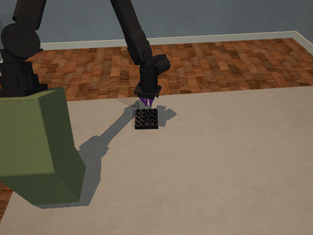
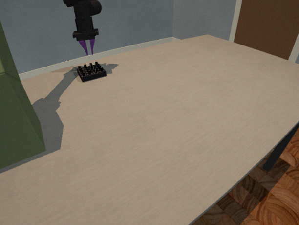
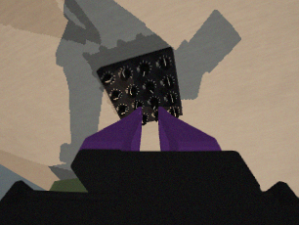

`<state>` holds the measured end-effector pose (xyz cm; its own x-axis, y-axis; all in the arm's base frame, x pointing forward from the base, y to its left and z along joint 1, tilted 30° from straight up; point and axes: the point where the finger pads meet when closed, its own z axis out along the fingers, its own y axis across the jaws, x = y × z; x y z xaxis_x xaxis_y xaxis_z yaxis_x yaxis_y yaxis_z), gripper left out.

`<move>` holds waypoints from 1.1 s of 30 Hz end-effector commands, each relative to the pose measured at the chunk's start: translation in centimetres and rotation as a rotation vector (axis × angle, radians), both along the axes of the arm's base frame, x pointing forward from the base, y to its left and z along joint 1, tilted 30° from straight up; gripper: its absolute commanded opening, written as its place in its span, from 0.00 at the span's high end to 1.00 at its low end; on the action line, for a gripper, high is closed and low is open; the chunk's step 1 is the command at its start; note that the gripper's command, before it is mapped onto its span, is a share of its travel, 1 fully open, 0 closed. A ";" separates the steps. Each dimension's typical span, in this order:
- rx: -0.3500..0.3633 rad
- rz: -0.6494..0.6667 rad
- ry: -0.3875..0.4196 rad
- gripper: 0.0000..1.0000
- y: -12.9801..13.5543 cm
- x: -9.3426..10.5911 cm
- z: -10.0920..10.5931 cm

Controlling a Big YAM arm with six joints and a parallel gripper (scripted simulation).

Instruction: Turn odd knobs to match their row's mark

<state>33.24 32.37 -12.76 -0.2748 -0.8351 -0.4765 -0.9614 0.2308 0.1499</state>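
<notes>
Fingers (image 2: 89,54) narrow, holding nothing, above far edge of knob box (image 2: 92,72) on worktop (image 2: 171,110). Risk: misaligned descent strikes neighbouring knob, shifting correct setting; knob marks unreadable.

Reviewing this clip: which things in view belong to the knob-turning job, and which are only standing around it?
Part of the job:
- knob box, standing on the table
- its knobs
- the tool, hanging above the box, nearly closed with nothing between its purple fingers

Just there:
- green block under the arm's base
- brown door
</notes>
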 end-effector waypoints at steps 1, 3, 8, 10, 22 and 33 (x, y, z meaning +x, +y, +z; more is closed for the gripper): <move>0.016 -0.012 -0.017 0.82 0.4 0.7 1.2; 0.016 -0.012 -0.017 0.82 0.4 0.7 1.2; 0.016 -0.012 -0.017 0.82 0.4 0.7 1.2; 0.016 -0.012 -0.017 0.82 0.4 0.7 1.2; 0.016 -0.012 -0.017 0.82 0.4 0.7 1.2; 0.009 -0.004 -0.008 0.82 0.7 0.3 -0.1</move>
<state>33.25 32.41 -12.76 -0.2757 -0.8346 -0.4770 -0.9611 0.2317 0.1501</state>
